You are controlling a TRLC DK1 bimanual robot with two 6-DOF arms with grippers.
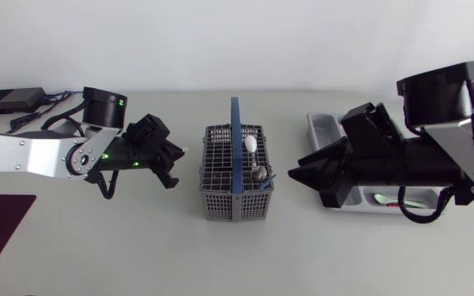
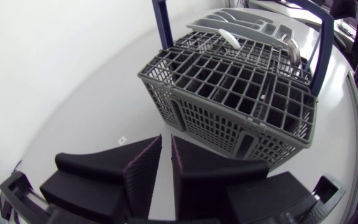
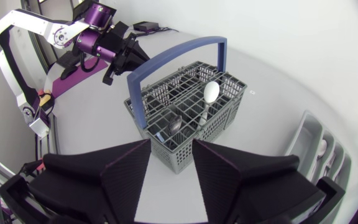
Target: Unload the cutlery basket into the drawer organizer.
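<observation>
- right gripper (image 1: 293, 173) hangs just beside the cutlery basket (image 1: 214, 205); its fingers are spread fairly wide, hold nothing, and point at the basket's wall on that side.
- left gripper (image 1: 176, 161) sits near the basket's opposite side, with its fingers a narrow gap apart and empty.
- blue handle (image 1: 234, 123) runs along the basket's length and splits it in two. both spoons and a thin blue piece stand in the half facing the right arm, so that arm is the nearer one.
- white spoon (image 1: 252, 145) stands bowl up, leaning slightly, toward the table's back. metal spoon (image 1: 259, 173) stands bowl up, closest to the right fingertips.
- drawer organizer (image 1: 322, 123) lies behind the right gripper, largely under that arm. a few pieces show in its compartments, a pale green spoon among them.
- since the spoons' long axes point upward, the next grasp probably has to come from above.
</observation>
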